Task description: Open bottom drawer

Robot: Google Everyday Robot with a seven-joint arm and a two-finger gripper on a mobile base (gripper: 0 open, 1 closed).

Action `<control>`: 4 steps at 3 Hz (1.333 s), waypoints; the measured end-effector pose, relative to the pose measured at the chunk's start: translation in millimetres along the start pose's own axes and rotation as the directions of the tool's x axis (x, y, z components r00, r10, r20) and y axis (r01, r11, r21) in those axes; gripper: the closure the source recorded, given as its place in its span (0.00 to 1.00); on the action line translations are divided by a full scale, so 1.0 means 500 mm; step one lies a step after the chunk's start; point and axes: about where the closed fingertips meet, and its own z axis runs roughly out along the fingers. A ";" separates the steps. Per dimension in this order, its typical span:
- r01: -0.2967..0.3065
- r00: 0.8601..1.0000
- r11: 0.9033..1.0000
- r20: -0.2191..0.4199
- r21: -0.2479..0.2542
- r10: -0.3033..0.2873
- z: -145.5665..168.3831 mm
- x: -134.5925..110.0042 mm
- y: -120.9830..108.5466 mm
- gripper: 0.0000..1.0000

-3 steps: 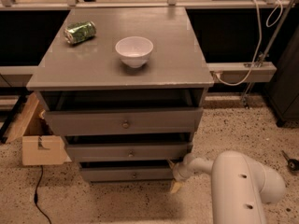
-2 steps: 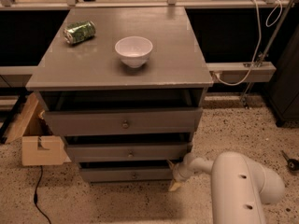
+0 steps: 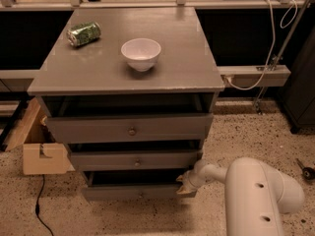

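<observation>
Camera view: the bottom drawer, lowest of three, seems slightly nearer than a second ago, its grey front ajar over a dark interior. The gripper stays at its right end; open or closed, I cannot tell.

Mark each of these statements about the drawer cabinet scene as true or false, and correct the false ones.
1. The white bowl stands upright on the cabinet top. True.
2. The green can stands upright, touching the bowl. False: it lies on its side, apart from the bowl, near a far corner of the top.
3. The gripper is at the right end of the bottom drawer, at its front. True.
4. The bottom drawer is shut flush. False: it stands partly out, with its dark inside showing above the front.
</observation>
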 end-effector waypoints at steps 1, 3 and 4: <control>0.000 1.000 1.000 0.000 0.000 0.000 -0.007 -0.003 -0.001 1.00; 0.000 1.000 1.000 0.000 0.000 0.000 -0.007 -0.003 -0.001 0.00; 0.010 1.000 0.999 -0.014 -0.040 -0.011 0.006 -0.016 0.020 0.00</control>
